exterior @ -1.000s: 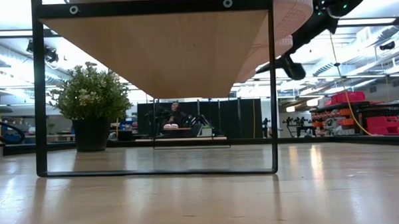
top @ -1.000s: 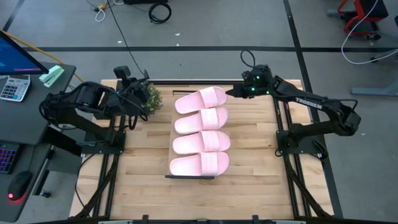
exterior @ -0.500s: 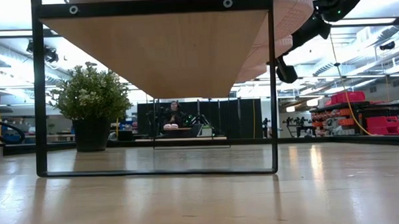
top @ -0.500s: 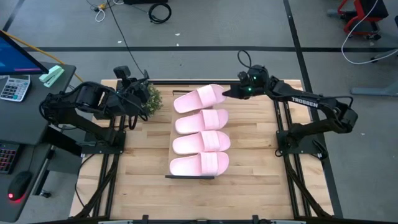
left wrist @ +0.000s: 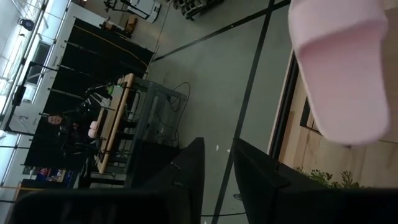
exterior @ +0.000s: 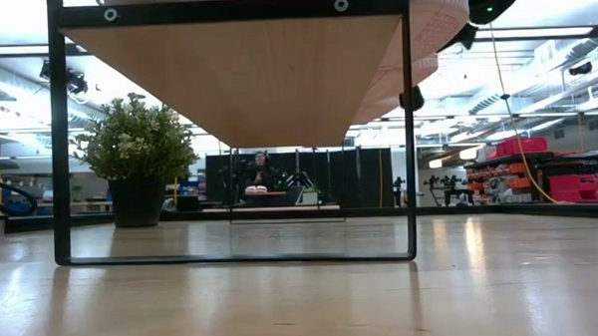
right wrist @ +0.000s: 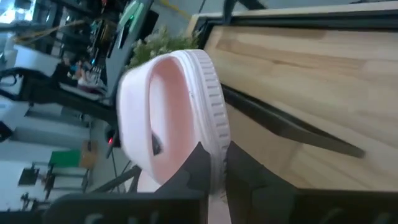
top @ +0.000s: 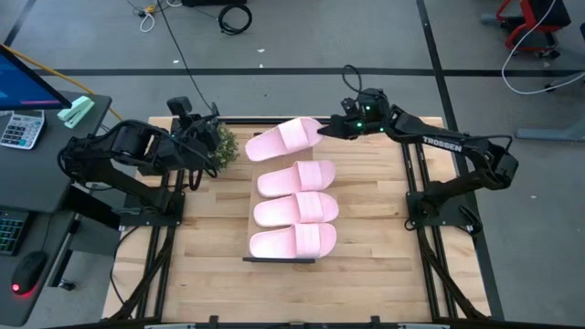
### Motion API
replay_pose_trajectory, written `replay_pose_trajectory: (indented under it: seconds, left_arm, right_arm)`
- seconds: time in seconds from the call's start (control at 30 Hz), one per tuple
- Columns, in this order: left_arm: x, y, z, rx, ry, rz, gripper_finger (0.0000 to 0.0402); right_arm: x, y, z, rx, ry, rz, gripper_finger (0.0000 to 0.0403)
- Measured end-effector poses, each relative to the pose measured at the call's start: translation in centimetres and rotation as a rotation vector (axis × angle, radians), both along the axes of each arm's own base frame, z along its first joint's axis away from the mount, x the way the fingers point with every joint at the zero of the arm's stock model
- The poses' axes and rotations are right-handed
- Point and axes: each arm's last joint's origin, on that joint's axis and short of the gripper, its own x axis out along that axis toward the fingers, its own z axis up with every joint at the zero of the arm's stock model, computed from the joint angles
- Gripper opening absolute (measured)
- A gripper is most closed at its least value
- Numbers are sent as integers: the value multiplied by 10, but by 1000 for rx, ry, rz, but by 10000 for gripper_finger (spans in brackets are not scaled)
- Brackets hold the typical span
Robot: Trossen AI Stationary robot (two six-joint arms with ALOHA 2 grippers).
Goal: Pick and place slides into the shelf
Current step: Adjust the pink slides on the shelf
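On the wooden surface (top: pixel 366 238) we see a small potted plant (top: pixel 222 143) near the far left corner, just beside the left tool (top: pixel 203 139); this tool waits there, its fingers (left wrist: pixel 186 168) a little apart with nothing between them. At the left of the surface stand a calculator (top: pixel 18 129) and a screen (top: pixel 23 80), and cables lie on the floor. We count four pink slides: three slides (top: pixel 294 208) lie side by side on the shelf (top: pixel 250 212), and the fourth slide (top: pixel 283 139) is tilted and turned at the far end of the shelf, its toe edge pinched by the right tool (top: pixel 325 130), which is closed on it. The right arm carries the word "TROSSEN" (top: pixel 438 144). In the low view a person (exterior: pixel 261 173) sits far behind, seen under the shelf.
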Motion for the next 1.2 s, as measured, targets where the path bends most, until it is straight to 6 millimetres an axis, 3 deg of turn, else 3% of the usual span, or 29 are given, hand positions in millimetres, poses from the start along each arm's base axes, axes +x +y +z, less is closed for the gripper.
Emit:
replay_pose_trajectory:
  seconds: [0.33, 0.47, 0.97, 1.2]
  left_arm:
    - [0, 0, 0, 0, 0, 0, 90]
    - [0, 0, 0, 0, 0, 0, 94]
    - [0, 0, 0, 0, 1, -1, 88]
    - [0, 0, 0, 0, 0, 0, 88]
  right_arm:
    - [49, 3, -16, 54, 82, 97, 27]
    - [47, 2, -23, 100, 189, 83, 27]
    - [42, 5, -28, 171, 253, 100, 27]
    - [38, 4, -24, 114, 274, 41, 55]
